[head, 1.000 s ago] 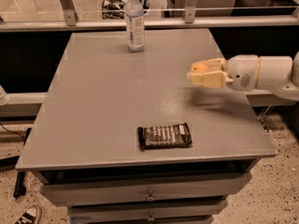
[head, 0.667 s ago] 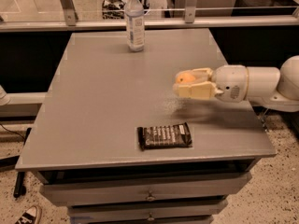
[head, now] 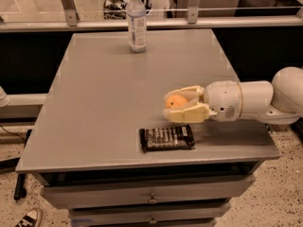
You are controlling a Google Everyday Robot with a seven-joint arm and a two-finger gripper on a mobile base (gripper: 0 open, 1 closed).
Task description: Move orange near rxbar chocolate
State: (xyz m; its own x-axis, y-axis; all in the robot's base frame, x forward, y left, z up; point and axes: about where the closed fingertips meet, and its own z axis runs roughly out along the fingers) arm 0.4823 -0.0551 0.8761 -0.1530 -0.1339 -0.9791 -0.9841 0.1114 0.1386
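Observation:
The orange [head: 178,101] is a small round fruit held between the pale fingers [head: 185,114] of my gripper [head: 173,104], which is shut on it. The gripper reaches in from the right on a white arm [head: 251,100] and hovers just above the grey table [head: 104,103]. The rxbar chocolate [head: 166,138] lies flat in its dark wrapper near the table's front edge, directly below and slightly left of the gripper. The orange is close to the bar's far edge.
A clear water bottle [head: 136,21] stands upright at the back of the table. A metal rail [head: 151,22] runs behind the table. Drawers [head: 151,200] sit under the tabletop. A shoe [head: 29,218] lies on the floor at lower left.
The gripper has moved left and toward the front of the table with the orange in it, ending just behind the dark bar. The bar and bottle have not moved.

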